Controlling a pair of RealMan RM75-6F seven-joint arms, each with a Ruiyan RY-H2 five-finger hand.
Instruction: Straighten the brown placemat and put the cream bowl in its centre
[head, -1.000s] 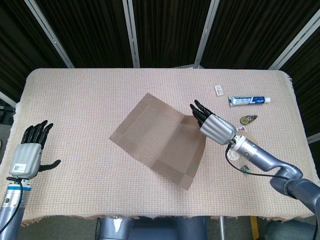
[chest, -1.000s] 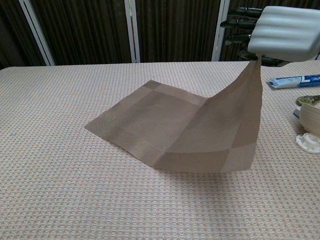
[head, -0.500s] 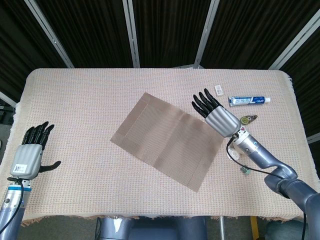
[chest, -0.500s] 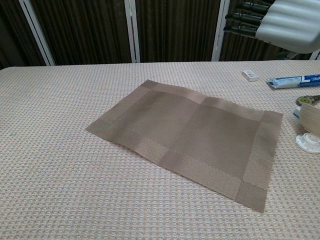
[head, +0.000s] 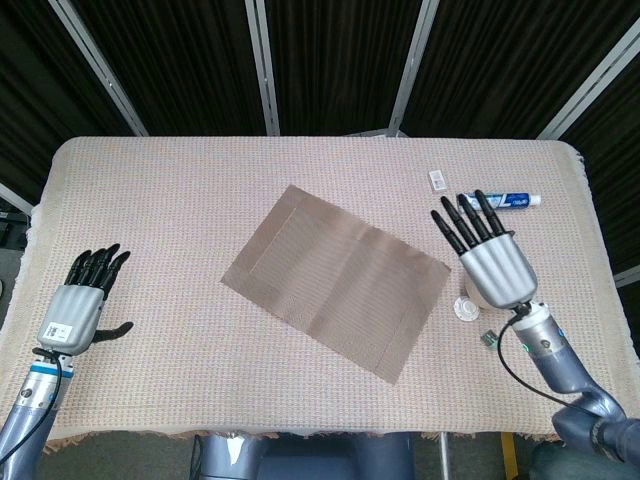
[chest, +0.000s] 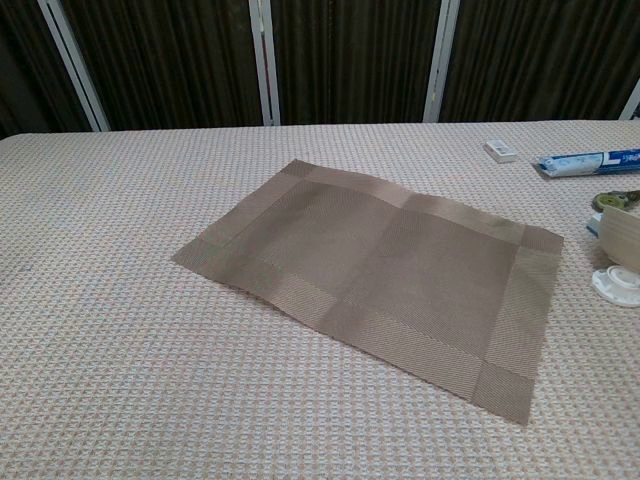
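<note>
The brown placemat (head: 335, 278) lies flat and unfolded in the middle of the table, turned at an angle to the table edges; the chest view shows the placemat (chest: 375, 265) flat too. A cream bowl (chest: 622, 235) sits at the right edge of the chest view, partly cut off; in the head view my right hand hides it. My right hand (head: 490, 258) hovers right of the mat, fingers spread, holding nothing. Near the table's front left corner my left hand (head: 80, 305) holds nothing, its fingers apart. Neither hand shows in the chest view.
A toothpaste tube (head: 500, 201) and a small white box (head: 437, 180) lie at the back right. A white lid (head: 466, 308) sits just right of the mat's far right corner, with a small green item (head: 490, 340) in front of it. A tape-like roll (chest: 618, 201) lies behind the bowl.
My right hand let go of the lifted mat corner, and the mat dropped flat. The hand then drew back to the right, out of the chest view. My left hand shifted slightly.
</note>
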